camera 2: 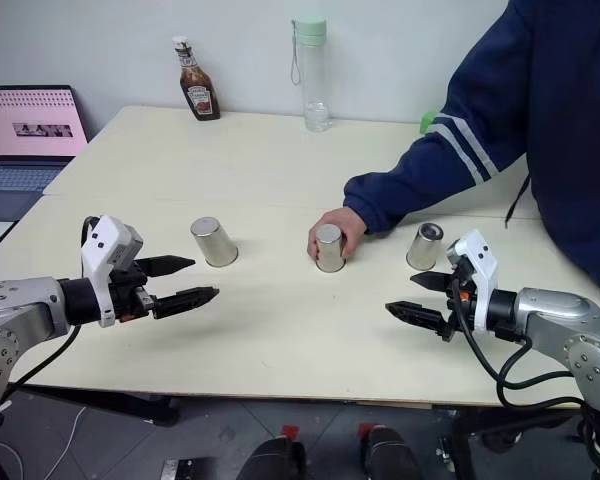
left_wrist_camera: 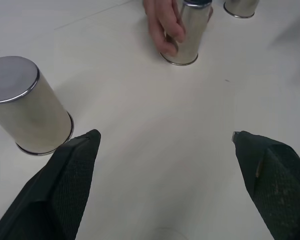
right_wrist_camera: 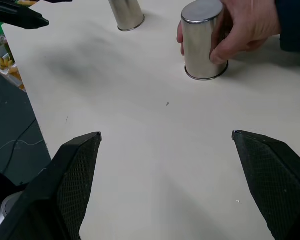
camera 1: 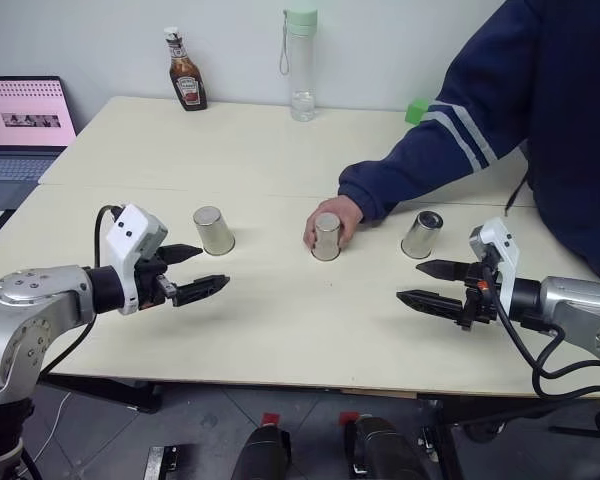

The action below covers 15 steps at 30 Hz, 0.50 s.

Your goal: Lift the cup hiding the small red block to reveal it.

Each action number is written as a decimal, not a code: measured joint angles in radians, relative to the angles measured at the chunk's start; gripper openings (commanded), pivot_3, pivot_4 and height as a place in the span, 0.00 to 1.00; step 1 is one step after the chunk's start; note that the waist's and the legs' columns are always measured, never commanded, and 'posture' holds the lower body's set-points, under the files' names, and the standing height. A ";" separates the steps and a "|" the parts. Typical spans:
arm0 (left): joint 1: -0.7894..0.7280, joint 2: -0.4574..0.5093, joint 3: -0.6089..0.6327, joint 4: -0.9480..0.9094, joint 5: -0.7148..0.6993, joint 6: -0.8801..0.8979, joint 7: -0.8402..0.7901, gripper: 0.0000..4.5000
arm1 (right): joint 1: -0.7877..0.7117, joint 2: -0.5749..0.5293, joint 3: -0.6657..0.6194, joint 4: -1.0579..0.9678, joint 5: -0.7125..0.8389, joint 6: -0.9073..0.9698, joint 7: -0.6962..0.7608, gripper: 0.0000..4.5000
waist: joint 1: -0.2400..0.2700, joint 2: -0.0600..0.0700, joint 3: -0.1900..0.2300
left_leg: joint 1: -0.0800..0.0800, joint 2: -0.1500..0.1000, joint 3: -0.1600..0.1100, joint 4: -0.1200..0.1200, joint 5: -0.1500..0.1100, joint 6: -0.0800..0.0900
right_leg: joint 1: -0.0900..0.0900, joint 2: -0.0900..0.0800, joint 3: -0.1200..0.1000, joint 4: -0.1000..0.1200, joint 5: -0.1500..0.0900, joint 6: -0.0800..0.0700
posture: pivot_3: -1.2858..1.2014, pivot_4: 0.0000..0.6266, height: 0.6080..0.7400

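Three alike silver cups stand upside down in a row on the table: a left cup (camera 1: 214, 230), a middle cup (camera 1: 326, 237) and a right cup (camera 1: 421, 234). A person's hand (camera 1: 342, 215) wraps around the middle one. The small red block is hidden, and I cannot tell which cup covers it. My left gripper (camera 1: 212, 268) hovers open just in front of the left cup (left_wrist_camera: 30, 105), holding nothing. Over by the right cup, my right gripper (camera 1: 410, 281) stands open and empty a little in front, and the hand-held middle cup (right_wrist_camera: 202, 40) lies ahead of it.
The person's blue sleeve (camera 1: 450, 140) reaches in over the table's far right. A ketchup bottle (camera 1: 187, 70), a clear water bottle (camera 1: 301, 65) and a green block (camera 1: 417, 110) stand along the far edge. A laptop (camera 1: 25, 125) sits at the far left.
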 measured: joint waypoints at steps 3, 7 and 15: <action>0.000 0.000 0.000 0.003 0.000 0.000 -0.002 1.00 | 0.000 0.000 0.000 0.000 0.001 0.000 0.000 0.99 | 0.000 0.000 0.000 | 0.000 0.000 0.000 0.000 0.000 0.000 | 0.000 0.000 0.000 0.000 0.000 0.000 | 0.52 0.24 1.00; -0.008 0.000 0.000 0.009 -0.001 0.006 -0.002 1.00 | 0.000 0.000 0.000 0.000 0.001 0.000 0.000 0.99 | 0.000 0.000 0.000 | 0.000 0.000 0.000 0.000 0.000 0.000 | 0.000 0.000 0.000 0.000 0.000 0.000 | 0.52 0.24 1.00; -0.014 0.001 0.002 0.012 -0.008 0.018 0.000 1.00 | 0.000 -0.001 0.000 0.000 0.001 0.000 0.005 0.99 | 0.000 0.000 0.000 | 0.000 0.000 0.000 0.000 0.000 0.000 | 0.000 0.000 0.000 0.000 0.000 0.000 | 0.52 0.24 1.00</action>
